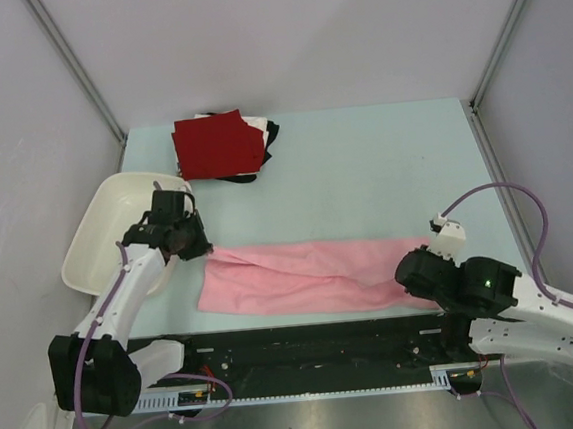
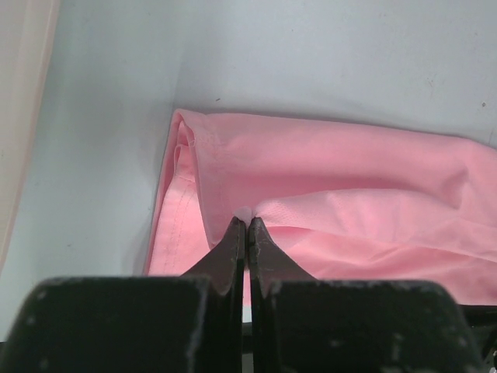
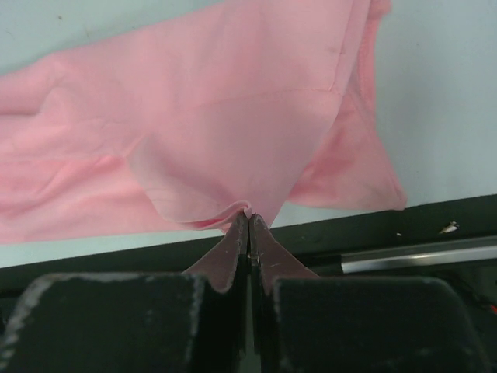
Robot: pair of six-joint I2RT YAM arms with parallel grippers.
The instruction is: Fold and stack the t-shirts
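Nearest the lens in each wrist view, black fingers stand pressed together with a pinch of pink cloth at the tips. The left gripper (image 2: 247,223) is clamped on the left end of the pink t-shirt (image 2: 349,186). The right gripper (image 3: 248,216) is clamped on the same garment's right end.

From above, the shirt lies as a long narrow band on the table (image 1: 364,178), close to the near edge. Its long axis runs left to right between the two claws, so from each claw the cloth extends inward, toward the other arm.

A folded dark red t-shirt (image 1: 218,145) tops the stack at the far left, nearer the left arm. The tub (image 1: 97,231) sits just left of that arm.

Judgement: the next fold must shorten the band along its long axis, one end carried toward the other.
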